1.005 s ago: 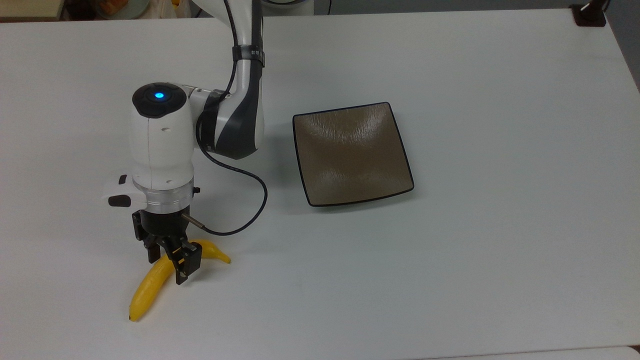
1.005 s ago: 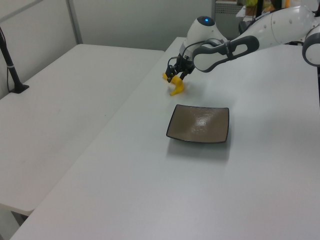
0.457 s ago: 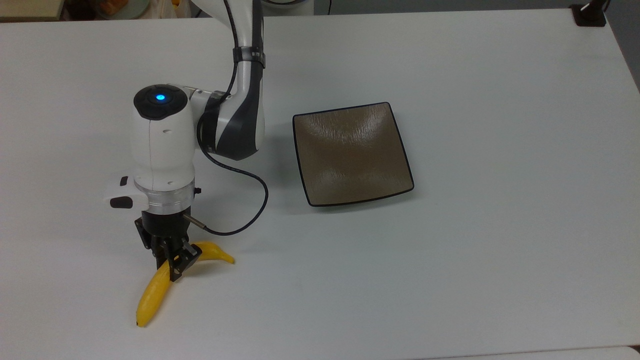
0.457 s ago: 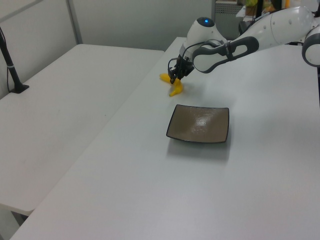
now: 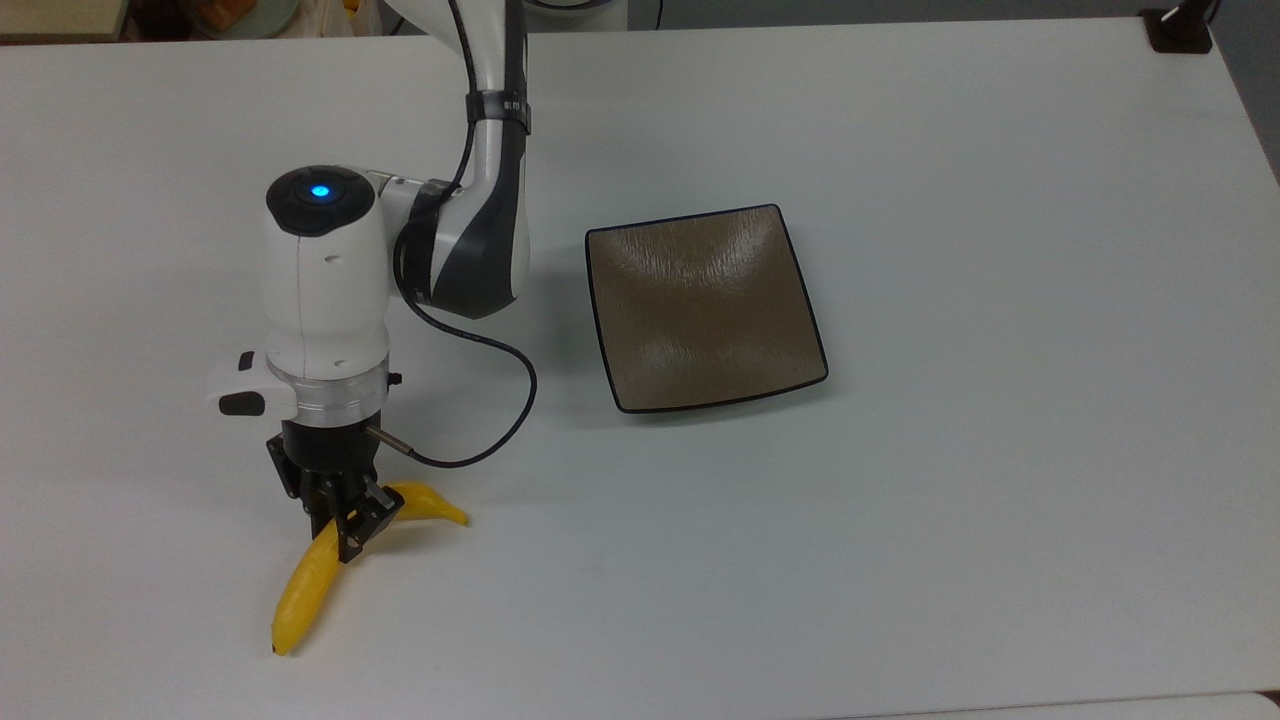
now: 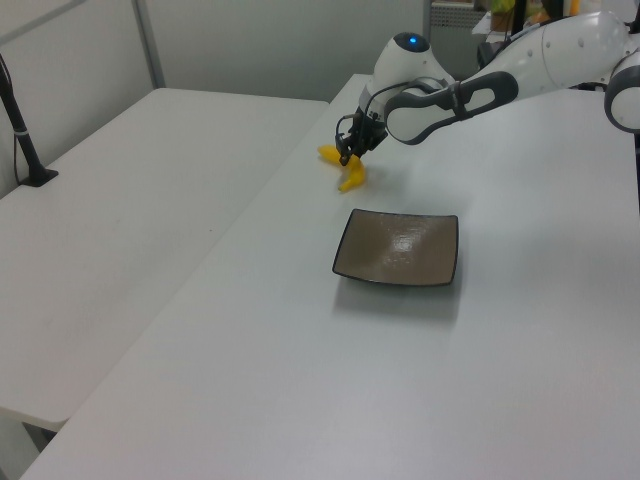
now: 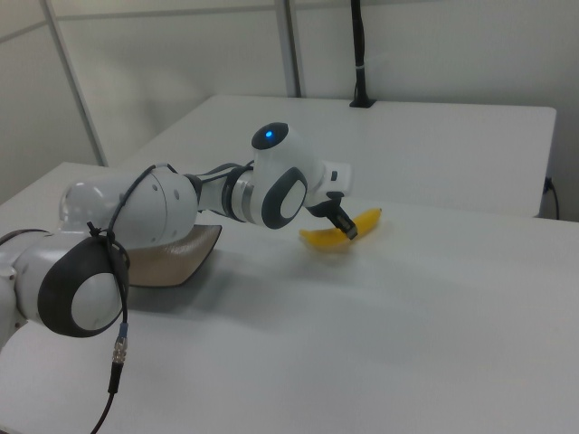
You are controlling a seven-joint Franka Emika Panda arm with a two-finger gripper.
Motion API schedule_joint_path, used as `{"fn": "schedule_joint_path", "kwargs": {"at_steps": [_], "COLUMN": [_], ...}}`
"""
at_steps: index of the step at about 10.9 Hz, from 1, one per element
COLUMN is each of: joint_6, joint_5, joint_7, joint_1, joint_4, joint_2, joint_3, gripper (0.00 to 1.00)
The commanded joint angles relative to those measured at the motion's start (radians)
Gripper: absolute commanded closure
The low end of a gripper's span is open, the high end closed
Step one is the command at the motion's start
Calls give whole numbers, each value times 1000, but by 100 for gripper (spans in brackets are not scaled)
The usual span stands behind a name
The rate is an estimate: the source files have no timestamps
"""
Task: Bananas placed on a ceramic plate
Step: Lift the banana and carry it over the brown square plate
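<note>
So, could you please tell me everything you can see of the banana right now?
The banana is single, smooth, bright yellow and curved, with one pointed end toward the top view's right and the other toward the bottom left. It lies near the white table's front edge, well apart from the ceramic plate. The gripper is shut on it near the bend.

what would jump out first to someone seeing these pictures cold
Most likely the bright yellow banana lying on the white table near the top view's lower left, with the gripper shut across its bend. Next, the big white arm with its glowing blue light reaching down to it. Then the square grey-brown ceramic plate, bare, near the middle of the top view, apart from the banana.
</note>
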Motion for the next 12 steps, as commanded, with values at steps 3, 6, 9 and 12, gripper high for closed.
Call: {"fn": "schedule_joint_path", "kwargs": {"at_steps": [3, 6, 9, 12], "joint_6": [-3, -164, -415, -646], "joint_5": [7, 7, 15, 33], "joint_7": [-66, -71, -109, -213], "joint_1": [39, 48, 94, 114], "joint_4": [-292, -404, -408, -438], "joint_2": [-325, -531, -649, -741], "joint_3": [3, 32, 34, 63], "gripper": [99, 99, 99, 99]}}
